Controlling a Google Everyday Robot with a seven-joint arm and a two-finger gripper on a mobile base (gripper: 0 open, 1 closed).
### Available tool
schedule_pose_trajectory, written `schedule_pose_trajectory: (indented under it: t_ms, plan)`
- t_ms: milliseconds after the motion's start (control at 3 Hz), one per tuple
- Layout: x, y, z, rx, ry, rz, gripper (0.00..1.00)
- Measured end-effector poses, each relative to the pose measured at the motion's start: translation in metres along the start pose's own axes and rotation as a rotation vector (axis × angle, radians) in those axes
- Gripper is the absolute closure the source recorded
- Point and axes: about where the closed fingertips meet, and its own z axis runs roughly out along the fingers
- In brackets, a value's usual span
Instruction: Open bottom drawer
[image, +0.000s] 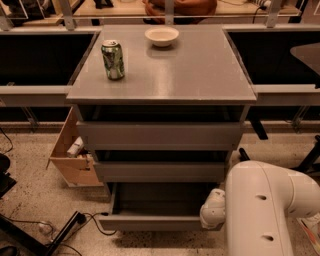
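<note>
Bottom drawer (155, 221) pulled out at the foot of the grey cabinet (195, 75), inner tray showing, gripper (214, 212) against the drawer's right front corner, largely hidden by the white arm (265, 210), its grip cannot be told, green can (113, 60) and white bowl (161, 36) on the cabinet top.

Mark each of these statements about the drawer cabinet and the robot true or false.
1. The bottom drawer stands open, with its inner tray showing. True.
2. The green can lies on its side. False: it stands upright on the cabinet top.
3. The gripper is at the right end of the bottom drawer's front panel. True.
4. The white bowl sits inside the bottom drawer. False: it sits on the cabinet top, near the far edge.
</note>
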Motion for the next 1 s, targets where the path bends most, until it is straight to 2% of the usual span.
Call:
schedule_pose_trajectory:
  t_ms: [1000]
  plan:
    - [0.005,0.011,-0.005,-0.016,-0.005,0.011,1.0]
